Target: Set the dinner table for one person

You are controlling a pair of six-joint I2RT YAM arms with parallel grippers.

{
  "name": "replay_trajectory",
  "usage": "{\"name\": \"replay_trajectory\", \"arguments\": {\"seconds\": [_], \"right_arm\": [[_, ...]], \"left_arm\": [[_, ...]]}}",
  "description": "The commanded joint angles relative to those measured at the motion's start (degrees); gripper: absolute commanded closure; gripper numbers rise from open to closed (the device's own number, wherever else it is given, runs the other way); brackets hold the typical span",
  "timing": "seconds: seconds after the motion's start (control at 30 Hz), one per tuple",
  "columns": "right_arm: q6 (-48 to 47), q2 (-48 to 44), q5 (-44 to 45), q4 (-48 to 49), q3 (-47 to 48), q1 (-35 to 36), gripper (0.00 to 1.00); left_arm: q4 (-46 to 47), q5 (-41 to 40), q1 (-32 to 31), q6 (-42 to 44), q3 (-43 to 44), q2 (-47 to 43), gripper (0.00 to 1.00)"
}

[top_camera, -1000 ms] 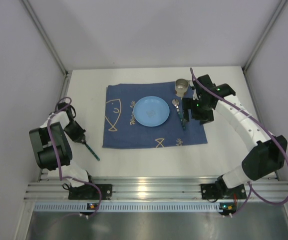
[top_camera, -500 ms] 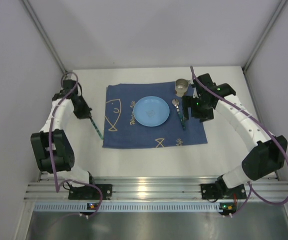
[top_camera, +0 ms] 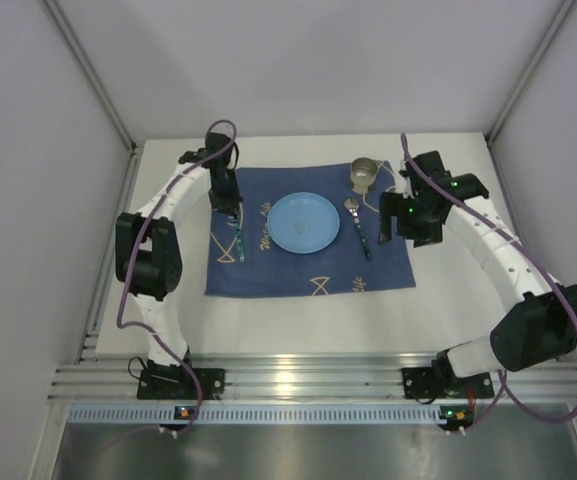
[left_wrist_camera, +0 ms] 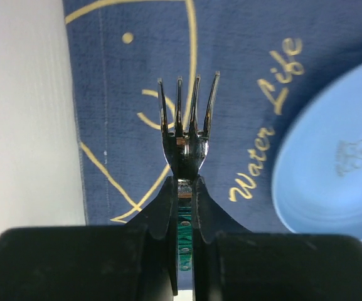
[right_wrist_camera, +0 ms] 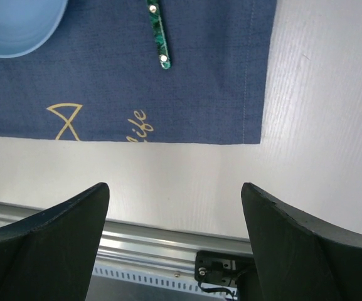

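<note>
Step in hand: placing the fork (left_wrist_camera: 186,122). Left pincer (left_wrist_camera: 185,188) is clamped tight on its green handle just behind the neck. The tines stick out ahead over the mat (top_camera: 268,270), between the mat's left edge and the plate (top_camera: 305,221). Can't tell from either view whether the fork touches the cloth or hangs just above it. Plate sits mid-mat, spoon (top_camera: 358,226) lies on the mat just right of it, and cup (top_camera: 365,172) is near the mat's far right corner, so my read is the fork is the last piece. Next move as I see it: lower until the fork lies flat, roughly parallel to the spoon and apart from the plate rim, then open and lift straight up. Risk: the handle sticks to a pad and the fork skews on release. Right pincer (right_wrist_camera: 174,188) is spread wide, holds and touches nothing, and hangs by the mat's right edge. Counter (top_camera: 298,320) is the white top under everything, with the mat in its middle and the arm bases at its near edge.
</note>
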Motion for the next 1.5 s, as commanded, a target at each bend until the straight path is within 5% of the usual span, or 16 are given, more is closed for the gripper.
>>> {"name": "replay_trajectory", "arguments": {"seconds": [0.0, 0.63, 0.73, 0.77, 0.87, 0.97, 1.2, 1.47], "right_arm": [[-1.28, -4.01, 0.07, 1.33, -2.16, -2.74, 0.13], [-1.1, -3.22, -1.52, 2.91, -2.96, -4.86, 0.13], [-0.14, -3.4, -1.95, 3.61, -3.57, -4.68, 0.13], [-0.05, -3.57, -2.13, 3.79, -3.83, -4.86, 0.13], [0.13, -4.71, -3.8, 4.76, -3.92, -4.86, 0.13], [0.13, -6.47, -5.03, 5.98, -4.45, -4.77, 0.12], [1.79, -13.92, -8.37, 11.25, -7.61, -4.77, 0.06], [5.22, -26.23, -9.34, 15.83, -8.67, -2.84, 0.0]], "left_arm": [[-2.64, -3.79, -0.01, 1.66, 0.81, 0.6, 1.0], [1.5, -6.87, -1.68, 7.02, -1.83, 6.05, 0.98], [1.5, -7.22, -1.68, 7.02, -1.31, 5.27, 0.71], [1.76, -7.31, -1.68, 6.93, -1.13, 4.74, 0.53], [2.55, -8.62, -1.68, 6.85, -1.13, 1.49, 0.33], [2.9, -12.47, -1.68, 6.76, -1.39, -2.46, 0.02], [12.2, -19.95, -0.28, 6.93, -13.15, -17.05, 0.01], [39.15, -25.23, 6.3, 5.53, -46.45, -36.12, 0.01]]}}
